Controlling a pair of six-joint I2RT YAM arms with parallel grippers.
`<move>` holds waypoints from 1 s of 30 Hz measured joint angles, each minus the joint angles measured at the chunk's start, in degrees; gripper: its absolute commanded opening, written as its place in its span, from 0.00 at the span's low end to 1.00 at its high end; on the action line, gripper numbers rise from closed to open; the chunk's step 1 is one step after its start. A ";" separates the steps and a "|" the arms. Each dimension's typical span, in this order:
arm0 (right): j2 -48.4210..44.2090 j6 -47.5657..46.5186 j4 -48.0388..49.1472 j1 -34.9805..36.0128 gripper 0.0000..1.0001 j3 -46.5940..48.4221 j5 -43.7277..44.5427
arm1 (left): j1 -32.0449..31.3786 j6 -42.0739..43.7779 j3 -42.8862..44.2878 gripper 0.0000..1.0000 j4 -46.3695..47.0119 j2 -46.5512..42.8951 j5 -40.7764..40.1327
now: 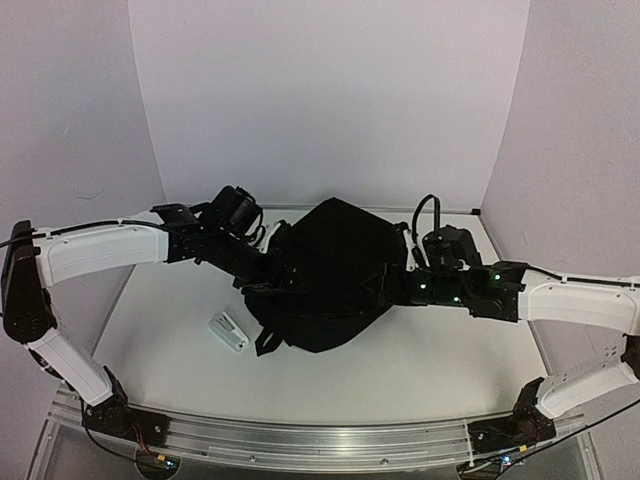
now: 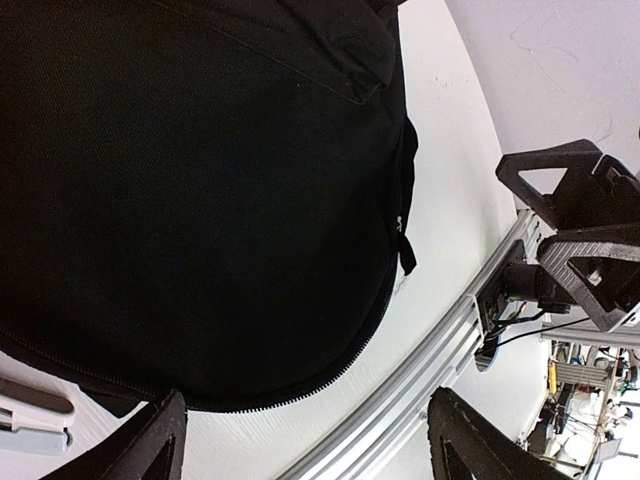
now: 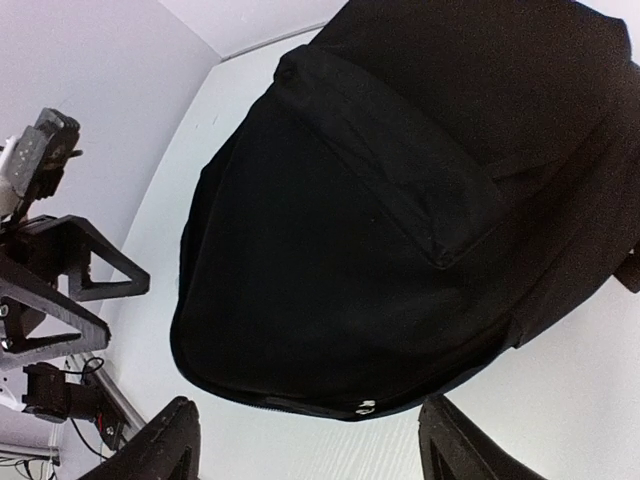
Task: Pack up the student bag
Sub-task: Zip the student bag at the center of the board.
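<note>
The student bag (image 1: 330, 270), a large soft black backpack, lies in the middle of the white table. My left gripper (image 1: 272, 282) is at its left side and my right gripper (image 1: 392, 286) at its right side. In the left wrist view the bag (image 2: 200, 200) fills most of the picture, with its zip edge curving just ahead of the open left gripper (image 2: 310, 450); table shows between the fingers (image 2: 150, 445). In the right wrist view the bag (image 3: 400, 200) lies just beyond the open right gripper (image 3: 310, 450), a small white zip tag on its near edge.
A small white and grey object (image 1: 228, 330) lies on the table left of the bag, near its front corner, also showing as a grey-white object (image 2: 30, 425) in the left wrist view. An aluminium rail (image 1: 320, 435) runs along the near table edge. White walls enclose the back and sides.
</note>
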 measured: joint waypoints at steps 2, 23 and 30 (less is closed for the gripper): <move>1.91 -2.50 -1.05 0.41 0.58 1.72 -1.32 | -0.08 -0.21 -0.58 0.87 0.08 0.00 -0.14; 14.32 -12.21 -5.73 1.25 0.38 8.87 -8.50 | -0.05 -8.37 -6.02 0.88 -1.64 -2.71 -7.06; 15.42 -12.92 -5.78 1.25 0.14 8.91 -8.84 | -0.01 -9.64 -6.90 0.79 -1.54 -2.69 -6.85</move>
